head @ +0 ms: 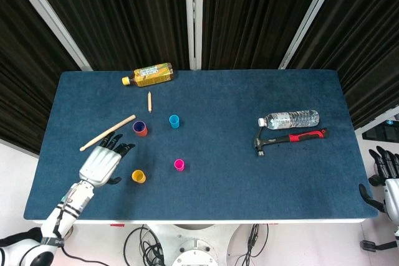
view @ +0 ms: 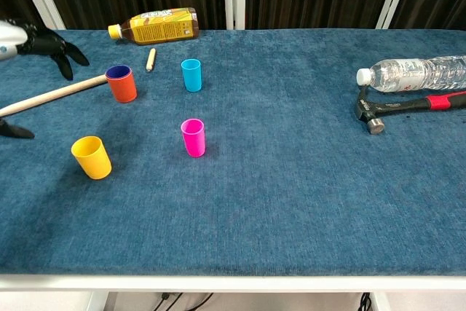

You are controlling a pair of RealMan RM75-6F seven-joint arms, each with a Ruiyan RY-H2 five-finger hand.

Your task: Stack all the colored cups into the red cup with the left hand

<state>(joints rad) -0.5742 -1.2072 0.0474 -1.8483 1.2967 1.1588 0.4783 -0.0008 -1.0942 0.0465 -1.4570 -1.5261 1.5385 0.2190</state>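
Head view: yellow cup [head: 138, 176] just beside robot hand [head: 101, 164]

Bright even light, sharp, soft shadows

This looks like a robot test room in a lab, not anyone's home. A table [head: 249, 179] covered in dark blue felt stands against black pleated curtains [head: 124, 10] hung between pale metal posts [head: 197, 17]. Cables [head: 140, 241] trail across the floor under the table's front edge. Odd props lie scattered on the felt: a hammer [head: 288, 137], a water bottle [head: 290, 118], a tea bottle [head: 148, 75].
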